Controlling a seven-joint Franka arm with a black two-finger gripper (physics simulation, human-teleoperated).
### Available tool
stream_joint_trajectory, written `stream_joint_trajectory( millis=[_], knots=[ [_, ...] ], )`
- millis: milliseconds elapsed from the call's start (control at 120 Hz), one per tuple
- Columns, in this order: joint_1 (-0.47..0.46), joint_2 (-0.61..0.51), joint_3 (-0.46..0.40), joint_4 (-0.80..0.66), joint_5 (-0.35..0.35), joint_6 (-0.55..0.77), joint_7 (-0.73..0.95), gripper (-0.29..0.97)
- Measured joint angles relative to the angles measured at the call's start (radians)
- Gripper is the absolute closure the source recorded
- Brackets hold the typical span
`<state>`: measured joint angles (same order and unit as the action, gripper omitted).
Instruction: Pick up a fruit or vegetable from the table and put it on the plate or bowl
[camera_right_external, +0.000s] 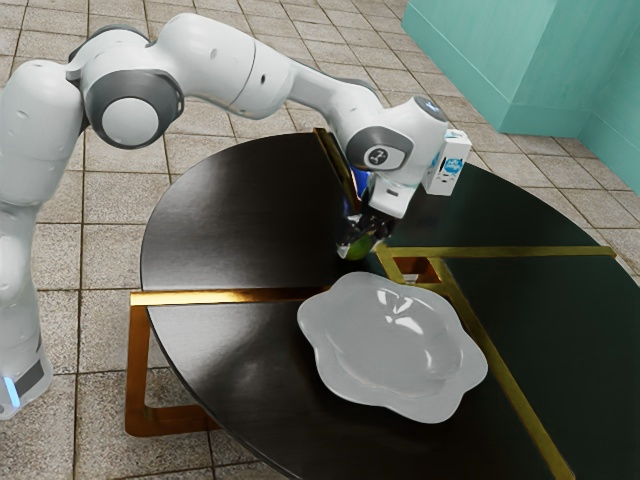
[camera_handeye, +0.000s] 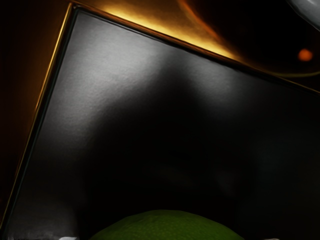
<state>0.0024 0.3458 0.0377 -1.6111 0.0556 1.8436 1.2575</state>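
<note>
A green round fruit, a lime (camera_right_external: 357, 245), rests on the black table (camera_right_external: 240, 250) just past the far rim of the plate. My black gripper (camera_right_external: 366, 238) is lowered straight onto it, with the hand covering the fruit's top. In the wrist view the lime (camera_handeye: 167, 227) bulges up right beneath the hand, over the dark tabletop (camera_handeye: 150, 115). A white scalloped plate (camera_right_external: 345, 340) lies on the table nearer the camera, a short way from the lime, with nothing on it.
A small white and blue carton (camera_right_external: 448, 165) stands behind my wrist on the table. Gold bands (camera_right_external: 500, 251) divide the round tabletop into panels. A teal cabinet (camera_right_external: 540, 60) stands on the tiled floor at the back right.
</note>
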Motion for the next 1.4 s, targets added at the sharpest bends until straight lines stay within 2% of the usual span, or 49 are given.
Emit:
stream_joint_trajectory(
  millis=[342, 683, 1108, 1200, 1400],
  knots=[
    [-0.007, -0.048, -0.021, 0.044, 0.005, -0.01, -0.023, 0.42],
    [-0.009, -0.11, -0.171, 0.049, 0.008, -0.035, -0.048, 0.44],
    [-0.025, -0.124, -0.301, 0.046, 0.019, -0.041, -0.084, 0.43],
    [-0.023, -0.123, -0.309, 0.047, 0.019, -0.05, -0.09, 0.22],
    [-0.022, -0.123, -0.322, 0.048, 0.017, -0.068, -0.098, 0.05]
  ],
)
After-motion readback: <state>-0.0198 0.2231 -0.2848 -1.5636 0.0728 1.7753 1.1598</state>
